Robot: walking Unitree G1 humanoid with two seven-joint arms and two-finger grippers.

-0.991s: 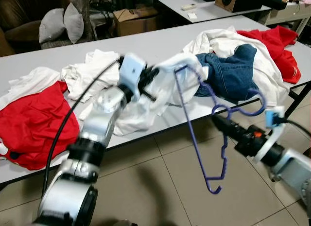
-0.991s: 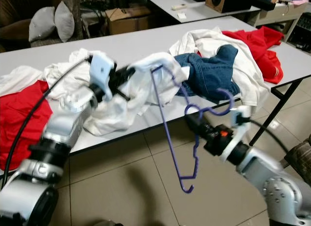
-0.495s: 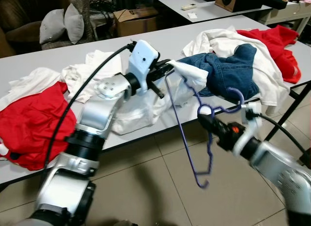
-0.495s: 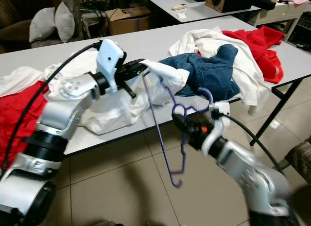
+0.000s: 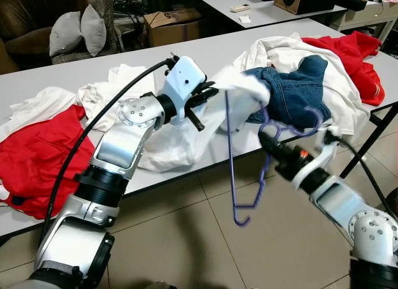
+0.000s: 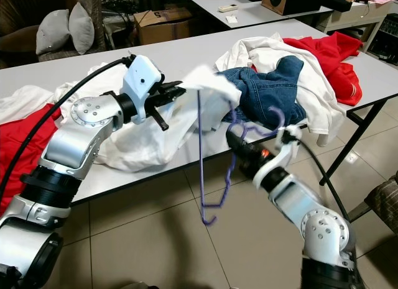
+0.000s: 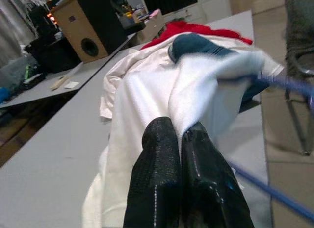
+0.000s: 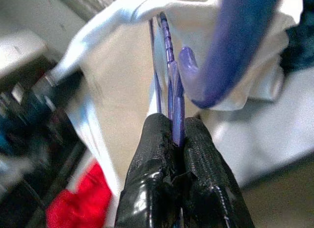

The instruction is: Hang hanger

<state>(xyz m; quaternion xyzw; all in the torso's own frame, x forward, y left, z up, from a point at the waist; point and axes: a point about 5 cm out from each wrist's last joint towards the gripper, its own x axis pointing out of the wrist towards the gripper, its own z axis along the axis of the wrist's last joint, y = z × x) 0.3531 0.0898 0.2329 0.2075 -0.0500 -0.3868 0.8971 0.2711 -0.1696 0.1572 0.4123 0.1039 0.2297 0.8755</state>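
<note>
Closer now, right end effector (image 5: 268, 142) pinches hanger (image 5: 239, 171) (left end effector (image 5: 211, 89) pinches white garment (image 5: 239, 90)).

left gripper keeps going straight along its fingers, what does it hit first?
Likely the white garment that the left gripper is shut on, bunched ahead of its fingertips. Beyond that sit the jeans. Depth is hard to judge.
</note>
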